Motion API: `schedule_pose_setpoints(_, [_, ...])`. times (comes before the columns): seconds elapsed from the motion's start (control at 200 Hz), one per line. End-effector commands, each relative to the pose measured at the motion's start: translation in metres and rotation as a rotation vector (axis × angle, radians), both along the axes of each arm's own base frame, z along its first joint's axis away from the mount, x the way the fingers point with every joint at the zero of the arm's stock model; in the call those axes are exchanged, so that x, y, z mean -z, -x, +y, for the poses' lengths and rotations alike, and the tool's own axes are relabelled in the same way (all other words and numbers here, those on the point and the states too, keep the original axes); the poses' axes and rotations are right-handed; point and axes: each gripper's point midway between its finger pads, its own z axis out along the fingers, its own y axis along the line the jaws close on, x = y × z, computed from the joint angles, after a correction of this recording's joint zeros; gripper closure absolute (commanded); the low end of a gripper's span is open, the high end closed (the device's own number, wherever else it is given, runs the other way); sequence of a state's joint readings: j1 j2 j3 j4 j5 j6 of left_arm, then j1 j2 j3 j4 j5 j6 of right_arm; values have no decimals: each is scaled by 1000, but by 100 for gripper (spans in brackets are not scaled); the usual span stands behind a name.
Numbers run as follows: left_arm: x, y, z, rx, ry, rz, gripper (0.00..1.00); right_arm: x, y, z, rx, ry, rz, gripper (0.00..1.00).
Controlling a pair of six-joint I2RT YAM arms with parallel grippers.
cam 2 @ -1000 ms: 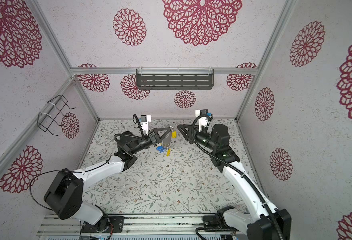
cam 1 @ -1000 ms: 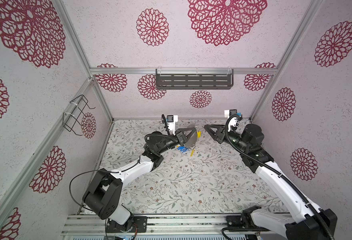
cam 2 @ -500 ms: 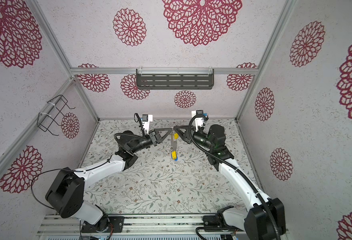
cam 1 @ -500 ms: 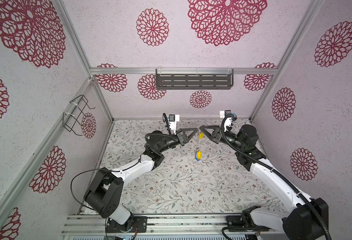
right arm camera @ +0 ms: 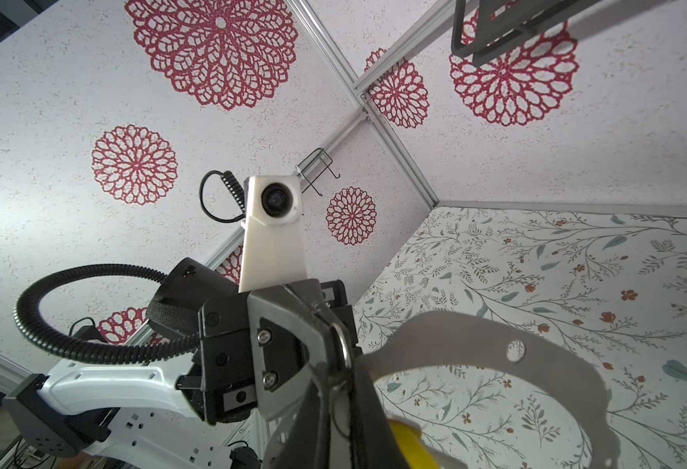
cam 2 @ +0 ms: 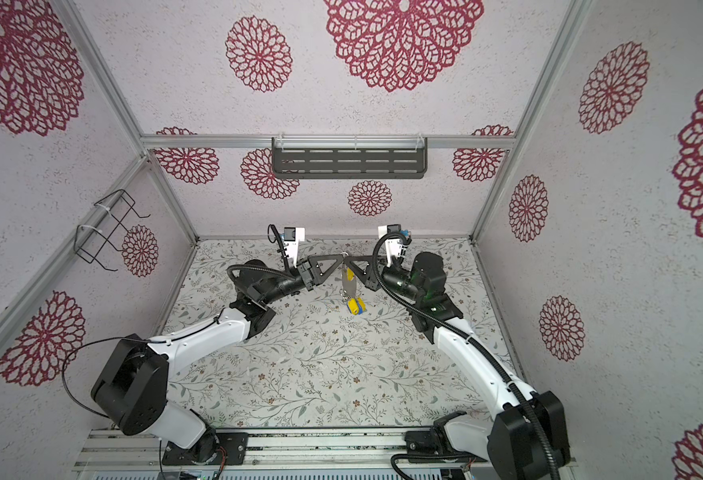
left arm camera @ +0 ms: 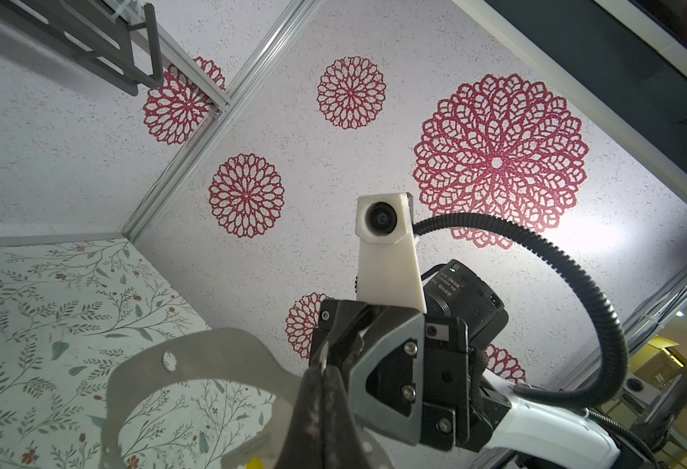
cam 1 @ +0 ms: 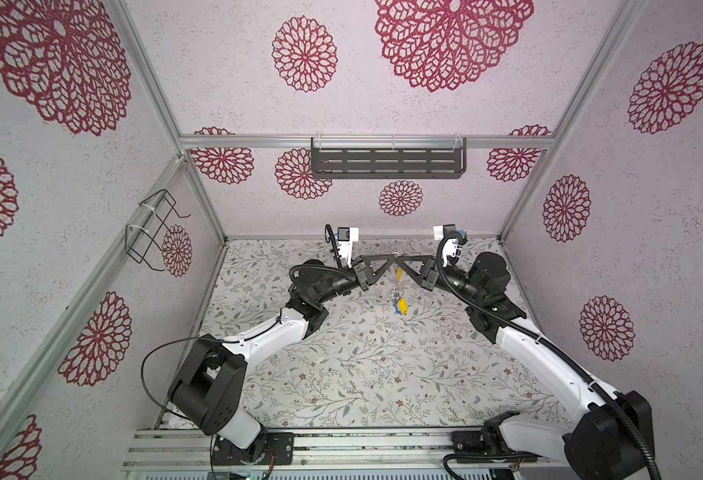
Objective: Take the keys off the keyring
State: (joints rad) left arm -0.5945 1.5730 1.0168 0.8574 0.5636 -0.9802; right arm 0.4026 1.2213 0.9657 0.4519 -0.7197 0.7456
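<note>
Floral worktop, rosette walls: grey horseshoe keyring, blue-yellow keys dangling, clenched in left jaws; right jaws closing on a split ring.

Arms aloft, left pincer pinched tight and right pincer still closing, tip to tip.

No writing can be read anywhere. The black motor housing of the right arm, toward 1 o'clock on the table in both top views, bears a small label of pale print. It shows in the left wrist view, but its letters are too blurred to make out. The keys, hanging toward 12 o'clock, are too small in both top views for any marking to show.
</note>
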Motion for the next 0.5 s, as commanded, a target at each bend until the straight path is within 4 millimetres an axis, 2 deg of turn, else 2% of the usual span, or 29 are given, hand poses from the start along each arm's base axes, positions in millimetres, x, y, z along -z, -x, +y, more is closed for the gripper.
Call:
schedule_pose_setpoints(0.0, [-20, -1, 1, -7, 30, -61, 100, -19, 7, 3, -25, -30, -64, 87])
schedule_pose_setpoints(0.14, [-17, -1, 0, -1, 22, -57, 100, -21, 5, 3, -18, -34, -69, 91])
schedule_pose_setpoints(0.305, [-10, -2, -2, 5, -5, -57, 100, -21, 3, 4, -17, -40, -64, 100])
schedule_pose_setpoints(0.495, [2, -3, -5, 2, -53, -51, 100, -22, 2, 4, -12, -37, -66, 100])
